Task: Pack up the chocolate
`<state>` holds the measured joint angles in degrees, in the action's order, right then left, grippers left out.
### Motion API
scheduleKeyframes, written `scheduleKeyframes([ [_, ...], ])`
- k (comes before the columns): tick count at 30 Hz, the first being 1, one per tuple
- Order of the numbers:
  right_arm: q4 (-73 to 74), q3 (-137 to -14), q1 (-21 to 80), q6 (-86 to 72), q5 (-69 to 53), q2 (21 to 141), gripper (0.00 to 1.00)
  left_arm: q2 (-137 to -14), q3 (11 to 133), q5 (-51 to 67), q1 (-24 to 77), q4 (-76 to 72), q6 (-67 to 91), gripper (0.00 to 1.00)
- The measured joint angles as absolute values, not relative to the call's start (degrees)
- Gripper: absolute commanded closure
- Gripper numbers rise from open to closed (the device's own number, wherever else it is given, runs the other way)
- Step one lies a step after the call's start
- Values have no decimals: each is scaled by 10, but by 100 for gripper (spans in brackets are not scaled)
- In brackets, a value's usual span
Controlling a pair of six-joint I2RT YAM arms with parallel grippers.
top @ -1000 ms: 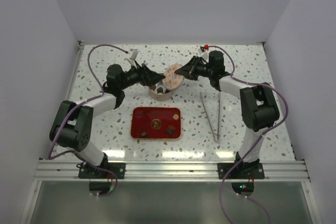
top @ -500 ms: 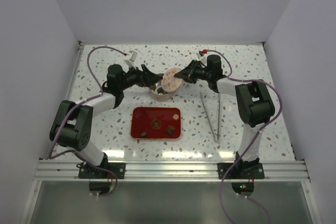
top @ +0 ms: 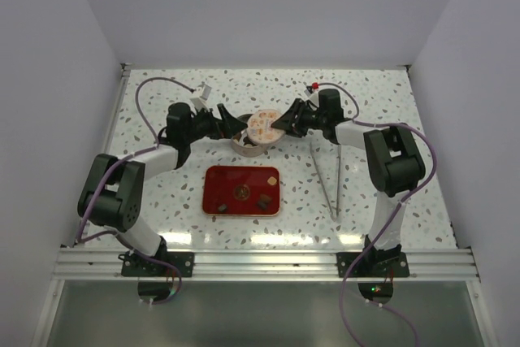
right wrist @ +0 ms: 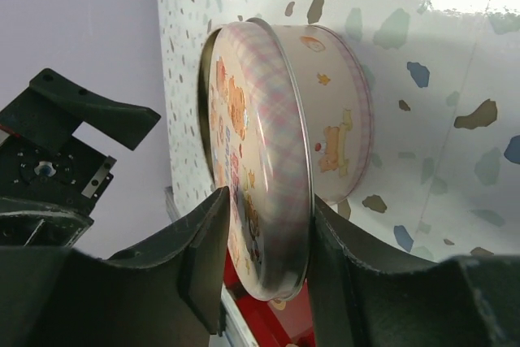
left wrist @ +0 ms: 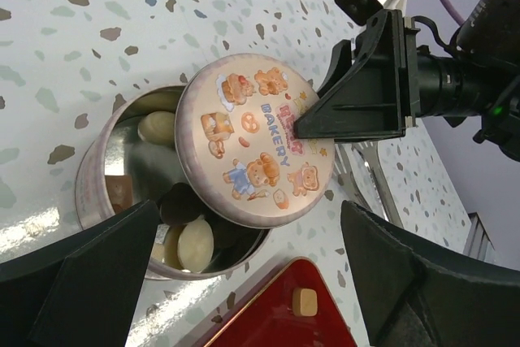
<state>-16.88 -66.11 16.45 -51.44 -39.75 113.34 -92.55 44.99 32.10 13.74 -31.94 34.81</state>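
Note:
The round tin [top: 247,146] stands open behind the red tray, with cream and dark chocolate pieces [left wrist: 195,245] inside. My right gripper [top: 282,124] is opening around the bear-printed lid [top: 261,126], which rests tilted over the tin's right rim. In the right wrist view the lid [right wrist: 260,160] stands edge-on between my fingers [right wrist: 195,258], with the tin's wall [right wrist: 341,144] behind. My left gripper [top: 231,125] is open and empty just left of the tin. A few chocolate pieces [top: 264,199] lie on the red tray; a light brown one [left wrist: 305,301] shows near its corner.
The flat red tray [top: 219,180] lies in front of the tin. Long metal tweezers [top: 327,178] lie on the table to the right of the tray. Purple cables loop from both arms. White walls close the table at the back and sides.
My right gripper has carried the lid down over the tin's right rim. My left gripper has stayed beside the tin.

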Motion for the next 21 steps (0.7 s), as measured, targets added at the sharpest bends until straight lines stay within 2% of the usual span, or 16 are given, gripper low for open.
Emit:
scheduleKeyframes([
  [21, -120, -679, 175, -472, -385, 1146, 51, -970, 443, 298, 135, -312, 348, 0],
])
